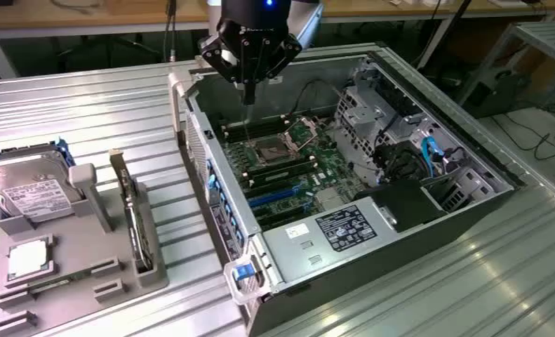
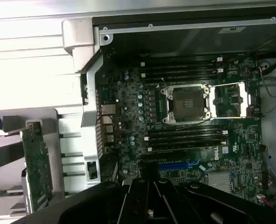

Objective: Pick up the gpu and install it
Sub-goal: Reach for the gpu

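Observation:
The gpu [image 1: 132, 214] stands on edge in a slot of the grey holder [image 1: 81, 281] at the exterior view's left, a thin dark card with a pale bracket at its far end. In the wrist view the gpu [image 2: 35, 163] shows its green board face, outside the case wall. My gripper [image 1: 249, 95] hangs above the far end of the open computer case [image 1: 389, 210], well apart from the card. Its fingers are shut together with nothing between them. In the wrist view my gripper [image 2: 148, 196] hangs over the motherboard near the blue slot [image 2: 177, 164].
A silver hard drive [image 1: 29, 189] and a small square chip [image 1: 29, 256] sit in the same holder. Inside the case lie the open processor socket [image 2: 184, 105], memory slots, a drive cage [image 1: 371, 112] and cables. Ribbed metal tabletop surrounds everything.

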Tool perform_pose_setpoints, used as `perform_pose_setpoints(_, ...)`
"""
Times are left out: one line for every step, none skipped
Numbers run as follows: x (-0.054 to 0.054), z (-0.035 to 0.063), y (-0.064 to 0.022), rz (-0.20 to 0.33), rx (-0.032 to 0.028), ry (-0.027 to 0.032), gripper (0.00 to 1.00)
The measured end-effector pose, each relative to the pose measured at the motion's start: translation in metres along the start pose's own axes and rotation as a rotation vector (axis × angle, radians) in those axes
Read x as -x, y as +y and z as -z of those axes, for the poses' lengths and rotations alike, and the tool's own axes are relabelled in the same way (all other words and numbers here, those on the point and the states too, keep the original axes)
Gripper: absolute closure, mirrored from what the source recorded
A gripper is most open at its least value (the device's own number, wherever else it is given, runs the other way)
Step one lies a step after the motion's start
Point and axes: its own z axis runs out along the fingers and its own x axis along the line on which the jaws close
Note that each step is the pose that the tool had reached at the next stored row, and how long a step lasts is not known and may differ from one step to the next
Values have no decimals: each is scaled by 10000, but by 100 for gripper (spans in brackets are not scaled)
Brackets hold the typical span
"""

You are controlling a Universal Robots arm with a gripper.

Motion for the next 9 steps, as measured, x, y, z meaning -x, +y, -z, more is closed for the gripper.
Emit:
perform_pose_setpoints(-42, 1, -5, 1, 0, 0, 89)
perform_pose_setpoints(-98, 3, -14, -1, 0, 0, 89)
perform_pose_setpoints(-127, 4, -20, 1, 0, 0, 89)
perform_pose_setpoints(-141, 5, -23, 3, 0, 0, 89)
perform_pose_setpoints(-162, 5, -26, 13, 0, 1, 89)
perform_pose_setpoints(-176, 5, -27, 32, 1, 1, 89)
perform_pose_setpoints(-191, 6, -28, 58, 1, 3, 89)
perform_pose_setpoints(-203, 6, -29, 88, 2, 4, 89)
perform_pose_setpoints(-217, 6, -30, 126, 3, 5, 89)
